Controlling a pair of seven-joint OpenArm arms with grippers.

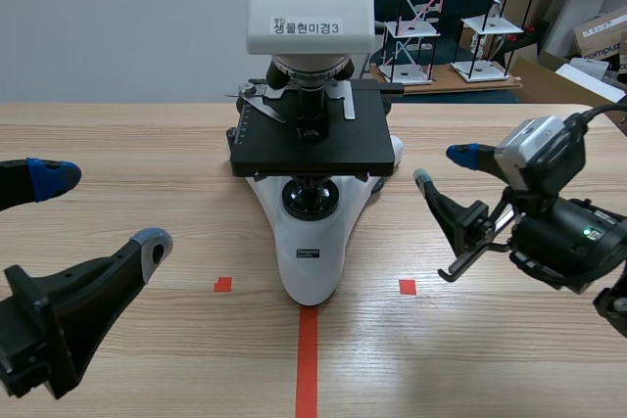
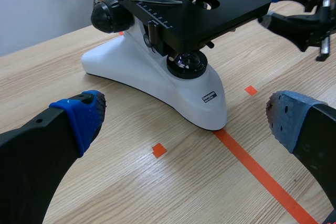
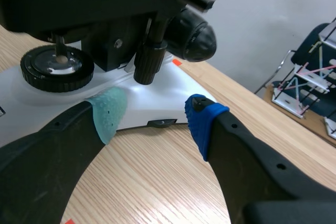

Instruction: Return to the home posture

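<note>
Scene view: arms off the microscope [image 1: 309, 242]

Left end effector [image 1: 103, 209] sits lower left, fingers apart, empty. Right end effector [image 1: 444, 165], likewise spread and empty, hangs mid-right near it (not touching). Homing seems nearly done, and the right probably has more to go.

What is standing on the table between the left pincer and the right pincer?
The microscope; the scene view shows its white base between the left pincer and the right pincer, both open.

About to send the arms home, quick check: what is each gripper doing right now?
Left gripper: open, holding nothing.
Right gripper: open, holding nothing, close beside the microscope.
</note>
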